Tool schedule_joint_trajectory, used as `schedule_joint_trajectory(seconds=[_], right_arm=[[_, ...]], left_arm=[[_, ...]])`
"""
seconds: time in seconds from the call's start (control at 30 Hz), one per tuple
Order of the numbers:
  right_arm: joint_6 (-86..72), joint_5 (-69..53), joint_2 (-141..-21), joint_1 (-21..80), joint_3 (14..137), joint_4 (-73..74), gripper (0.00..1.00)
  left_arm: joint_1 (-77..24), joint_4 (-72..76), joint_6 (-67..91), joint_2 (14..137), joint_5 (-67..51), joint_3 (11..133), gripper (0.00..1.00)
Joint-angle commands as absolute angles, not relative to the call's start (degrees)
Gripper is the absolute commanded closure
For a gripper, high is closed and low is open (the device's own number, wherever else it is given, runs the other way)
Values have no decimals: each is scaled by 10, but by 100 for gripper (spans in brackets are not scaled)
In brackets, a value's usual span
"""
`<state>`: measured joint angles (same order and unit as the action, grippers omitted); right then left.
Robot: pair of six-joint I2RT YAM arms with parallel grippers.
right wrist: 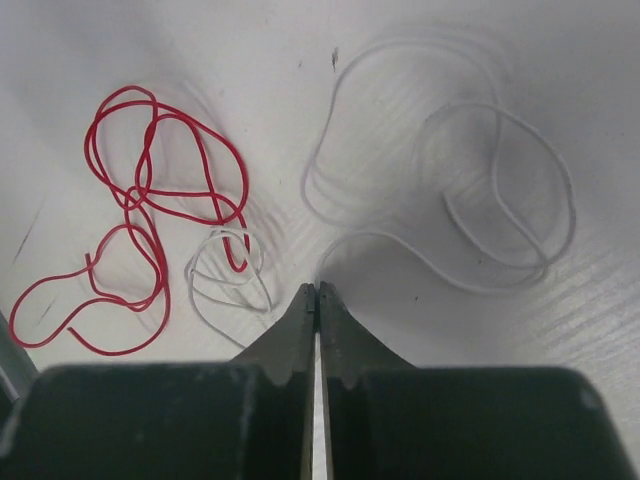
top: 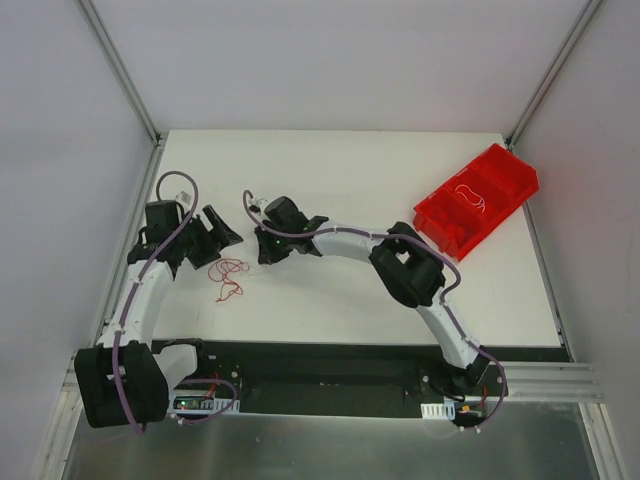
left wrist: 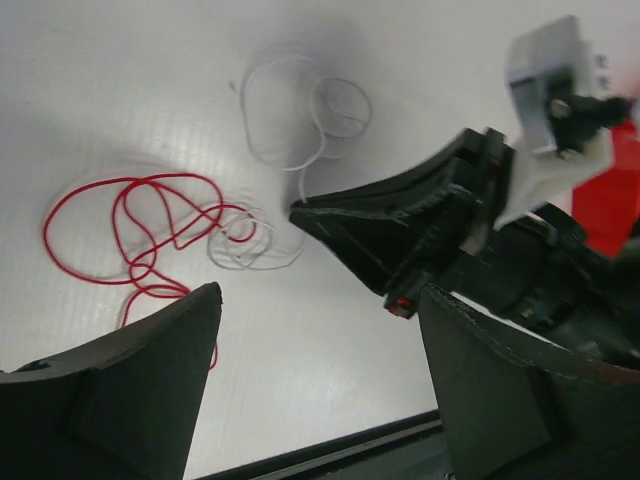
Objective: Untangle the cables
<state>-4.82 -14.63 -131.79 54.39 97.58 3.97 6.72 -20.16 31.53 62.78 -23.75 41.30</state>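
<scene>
A red cable (right wrist: 150, 205) lies in loose loops on the white table, also seen in the left wrist view (left wrist: 130, 225) and the top view (top: 228, 275). A small whitish cable (right wrist: 225, 280) loops over its right end. A larger whitish cable (right wrist: 480, 200) lies curled beyond it (left wrist: 300, 120). One end of it runs into the tips of my right gripper (right wrist: 317, 292), which is shut on it low over the table (top: 262, 255). My left gripper (left wrist: 318, 295) is open and empty, just left of the right one (top: 218, 243), above the red cable.
A red divided bin (top: 475, 200) stands at the table's right back, with a whitish cable (top: 468, 195) in one compartment. The table's dark front edge (left wrist: 330, 445) runs on the near side of my left gripper. White walls enclose the table.
</scene>
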Motion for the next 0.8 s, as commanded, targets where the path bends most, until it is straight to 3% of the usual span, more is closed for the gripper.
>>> schedule_joint_trajectory(seconds=[0.0,0.23,0.5,0.63,0.77], right_arm=[[-42,-187,-1260,522,949,37,100],[-77,-395,-1079,427,793,-20,100],[37,-521,-896,349,694,80,100],[48,-542,-832,331,658,96,100],[28,-536,-787,328,643,97,100]], left_arm=[[60,-150,286,588,-356,412,23],[-29,-71,299,583,-447,433,30],[-114,59,329,596,-459,439,41],[-137,89,315,598,-485,439,30],[-181,105,303,620,-500,449,28]])
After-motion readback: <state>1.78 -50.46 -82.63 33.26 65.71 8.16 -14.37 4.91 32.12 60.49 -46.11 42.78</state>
